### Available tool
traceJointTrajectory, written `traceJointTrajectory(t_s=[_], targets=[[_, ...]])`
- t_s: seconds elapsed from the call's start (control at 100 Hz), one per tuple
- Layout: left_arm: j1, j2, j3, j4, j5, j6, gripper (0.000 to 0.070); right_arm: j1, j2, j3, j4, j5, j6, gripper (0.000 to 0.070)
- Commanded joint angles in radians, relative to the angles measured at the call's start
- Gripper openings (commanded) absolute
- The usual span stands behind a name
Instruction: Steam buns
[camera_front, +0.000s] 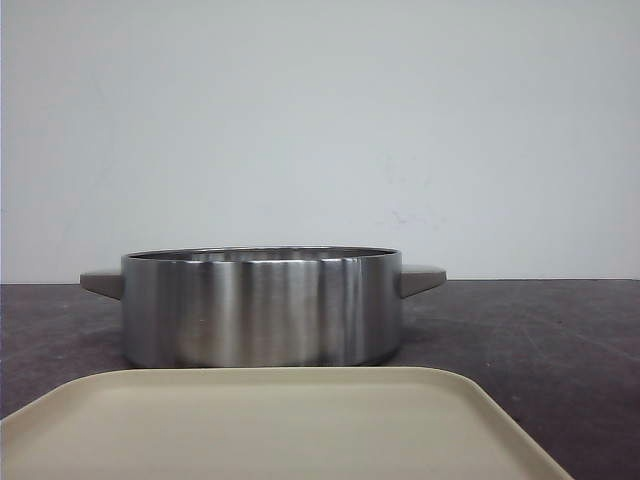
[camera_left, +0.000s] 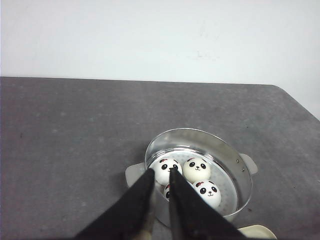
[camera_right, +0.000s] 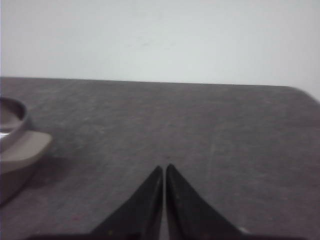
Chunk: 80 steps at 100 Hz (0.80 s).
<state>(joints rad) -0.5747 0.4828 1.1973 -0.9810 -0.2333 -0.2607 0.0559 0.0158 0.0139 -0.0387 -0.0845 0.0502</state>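
A steel pot (camera_left: 235, 165) stands on the dark table, and all four panda buns lie inside it. One bun (camera_left: 164, 169) is at the far left, one (camera_left: 196, 169) beside it and one (camera_left: 209, 193) nearer. The fourth bun (camera_left: 167, 191) is mostly hidden by my fingers. My left gripper (camera_left: 161, 171) hangs well above the pot's near rim, empty, its jaws a narrow gap apart. My right gripper (camera_right: 164, 167) is shut and empty, low over bare table to the right of the pot's handle (camera_right: 27, 146). The front view shows the pot (camera_front: 260, 305) side-on; the buns and both grippers are out of sight there.
A beige tray (camera_front: 270, 420) lies in front of the pot, nearest the robot; its corner shows in the left wrist view (camera_left: 257, 232). The pot has two grey handles (camera_front: 422, 279). A white wall stands behind the table's far edge.
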Motion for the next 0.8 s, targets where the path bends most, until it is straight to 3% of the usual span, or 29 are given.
traceJointTrajectory(t_s=[0.0,0.08,0.79], targets=[[-0.006,0.006,0.015,0.009,-0.003,0.008,0.0003,-0.005,-0.012,-0.002,-0.067,-0.014,0.019,0.0007],[-0.006,0.006,0.015,0.008,-0.003,0.008,0.0003,-0.008,-0.012,-0.002,-0.135,-0.021,0.019,0.0007],[-0.006,0.006,0.016,0.009,-0.003,0.008,0.0003,-0.011,-0.012,-0.002,-0.119,-0.014,0.016,0.0007]])
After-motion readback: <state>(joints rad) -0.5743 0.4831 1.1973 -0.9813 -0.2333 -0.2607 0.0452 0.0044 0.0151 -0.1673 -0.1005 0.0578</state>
